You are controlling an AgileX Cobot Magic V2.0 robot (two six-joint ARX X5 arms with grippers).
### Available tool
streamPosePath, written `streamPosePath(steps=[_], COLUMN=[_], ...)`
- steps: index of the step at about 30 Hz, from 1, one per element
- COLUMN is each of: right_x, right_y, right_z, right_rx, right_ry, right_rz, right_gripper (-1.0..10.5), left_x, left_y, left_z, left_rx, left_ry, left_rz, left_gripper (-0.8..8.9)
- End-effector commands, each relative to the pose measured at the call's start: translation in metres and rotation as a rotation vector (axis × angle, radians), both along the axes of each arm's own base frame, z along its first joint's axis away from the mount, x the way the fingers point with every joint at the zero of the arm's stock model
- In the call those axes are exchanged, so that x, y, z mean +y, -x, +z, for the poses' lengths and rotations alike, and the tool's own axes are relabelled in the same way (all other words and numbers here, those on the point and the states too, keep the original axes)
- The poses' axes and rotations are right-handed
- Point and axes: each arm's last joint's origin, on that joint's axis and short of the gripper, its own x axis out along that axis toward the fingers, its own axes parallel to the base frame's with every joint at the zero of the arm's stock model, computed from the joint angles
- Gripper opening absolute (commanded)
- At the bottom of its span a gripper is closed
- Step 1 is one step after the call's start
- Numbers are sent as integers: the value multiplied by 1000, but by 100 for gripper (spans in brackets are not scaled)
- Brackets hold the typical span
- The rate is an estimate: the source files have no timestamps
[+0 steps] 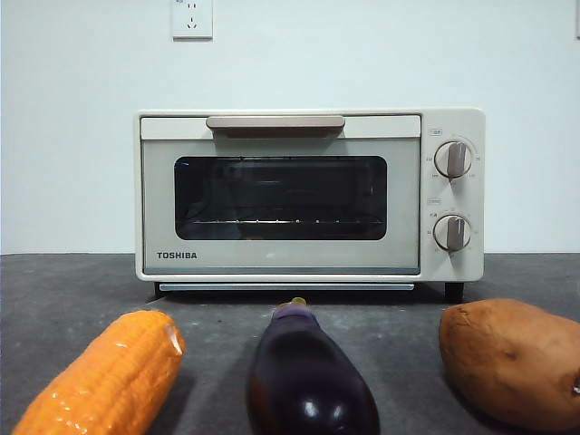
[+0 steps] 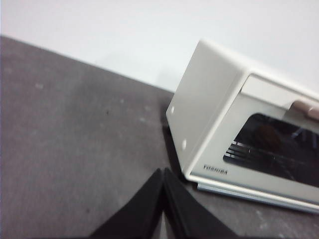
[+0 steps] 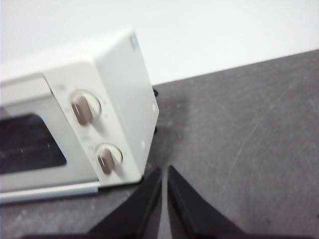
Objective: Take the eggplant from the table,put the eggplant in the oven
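The glossy dark purple eggplant (image 1: 308, 376) lies on the dark grey table (image 1: 63, 290) at the front centre, its stem cap pointing at the oven. Behind it stands the cream TOSHIBA oven (image 1: 308, 195) with its glass door closed. No arm shows in the front view. My left gripper (image 2: 163, 172) is shut and empty above the table, beside the oven (image 2: 234, 129) at its TOSHIBA-logo corner. Shut and empty too, my right gripper (image 3: 164, 169) hovers near the oven (image 3: 84, 129) at its knob-side corner. Neither wrist view shows the eggplant.
An orange corn cob (image 1: 104, 376) lies left of the eggplant and a brown sweet potato (image 1: 512, 362) lies to its right. A white wall with a socket (image 1: 192, 18) stands behind the oven.
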Motion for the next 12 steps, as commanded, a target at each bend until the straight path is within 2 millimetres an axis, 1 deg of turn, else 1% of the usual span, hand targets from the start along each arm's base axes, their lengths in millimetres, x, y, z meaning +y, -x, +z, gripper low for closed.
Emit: streamPosePath(steps=[1,8,12], right_x=[-1,-2,-1], right_y=[5,10,8], right_z=[16,53,79], right_rx=[-9,39,111], right_ry=[-20,-26,-20], right_rz=[-27,-52,-48], right_gripper=[4,4,4], left_x=[0,0,0], left_y=[2,1,-7], left_z=[14,44,68], left_rx=[-15,94,132], left_ry=[11,5,1], left_rz=[5,13,12], left_gripper=[6,6,6])
